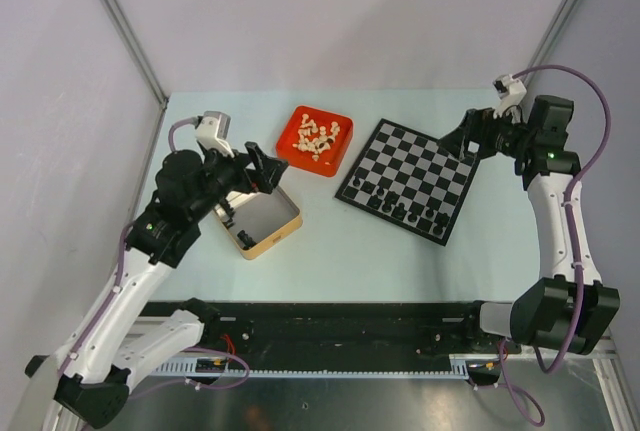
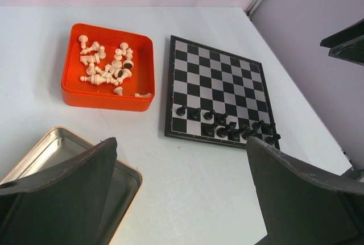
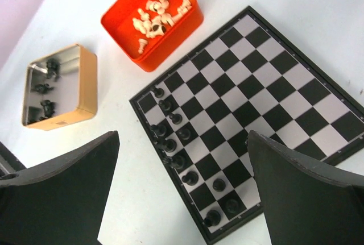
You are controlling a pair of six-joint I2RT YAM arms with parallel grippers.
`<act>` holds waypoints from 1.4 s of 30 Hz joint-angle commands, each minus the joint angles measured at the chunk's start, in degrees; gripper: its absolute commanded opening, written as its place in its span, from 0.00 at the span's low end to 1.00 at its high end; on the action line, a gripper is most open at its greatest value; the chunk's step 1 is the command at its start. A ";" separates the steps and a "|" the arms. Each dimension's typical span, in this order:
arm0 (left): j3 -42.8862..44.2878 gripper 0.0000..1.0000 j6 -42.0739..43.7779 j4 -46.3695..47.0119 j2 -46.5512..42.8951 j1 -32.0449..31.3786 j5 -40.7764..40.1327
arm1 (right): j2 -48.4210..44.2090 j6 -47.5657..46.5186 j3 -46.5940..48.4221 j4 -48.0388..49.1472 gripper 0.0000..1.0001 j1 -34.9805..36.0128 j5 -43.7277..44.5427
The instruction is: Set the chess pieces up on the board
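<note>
The black and silver chessboard (image 1: 412, 169) lies right of centre; it also shows in the left wrist view (image 2: 218, 80) and the right wrist view (image 3: 267, 86). Several black chess pieces (image 1: 400, 210) stand along its near edge, seen too in the left wrist view (image 2: 227, 125) and the right wrist view (image 3: 176, 148). A few more black pieces (image 3: 45, 88) lie in the tin. Cream pieces (image 1: 318, 137) fill the red tray. My left gripper (image 1: 262, 173) is open and empty above the tin. My right gripper (image 1: 462, 141) is open and empty above the board's far right corner.
A red tray (image 1: 336, 157) stands left of the board, at the back. A gold-rimmed metal tin (image 1: 268, 221) sits near the left arm. Grey walls close in the table on the left, back and right.
</note>
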 commanded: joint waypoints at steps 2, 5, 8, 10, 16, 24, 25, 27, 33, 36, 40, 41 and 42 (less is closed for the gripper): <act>1.86 1.00 -1.46 0.90 -2.21 0.66 -1.15 | -1.47 9.64 3.49 5.88 1.00 -0.24 -0.67; 1.59 1.00 -1.64 0.90 -2.91 0.75 -1.33 | -2.26 11.13 3.49 6.58 1.00 -0.24 2.66; 1.50 1.00 -1.64 0.90 -3.18 0.84 -1.68 | -2.87 12.37 3.49 6.76 1.00 -0.24 6.19; 1.68 1.00 -1.73 0.90 -3.27 0.93 -1.77 | -3.31 12.90 3.49 6.76 1.00 -0.33 7.77; 2.29 1.00 -1.73 0.99 -2.92 1.01 -1.77 | -4.54 14.14 3.49 7.02 1.00 -0.24 14.71; 2.47 1.00 -1.73 0.90 -3.18 1.37 -1.94 | -5.07 13.60 3.49 4.74 1.00 -0.24 20.69; 2.56 1.00 -1.73 0.81 -3.09 1.45 -1.94 | -5.16 13.60 3.49 4.57 1.00 -0.24 22.44; 2.91 1.00 -1.73 0.90 -2.65 1.54 -1.85 | -5.34 13.08 3.49 4.21 1.00 -0.24 25.09; 3.17 1.00 -1.90 0.90 -2.56 1.72 -2.03 | -6.48 12.64 3.58 3.95 1.00 -0.24 25.71; 3.26 1.00 -1.81 0.90 -2.30 1.72 -2.03 | -6.83 12.72 3.49 3.42 1.00 -0.24 26.67; 3.17 1.00 -1.64 0.90 -2.21 1.98 -2.03 | -7.01 12.46 3.49 2.72 1.00 -0.24 28.87; 3.26 1.00 -1.73 0.99 -2.13 1.98 -1.94 | -6.92 12.55 3.49 2.72 1.00 -0.24 29.22; 3.26 1.00 -1.73 0.90 -2.04 2.07 -1.94 | -7.09 12.55 3.49 2.63 1.00 -0.24 29.40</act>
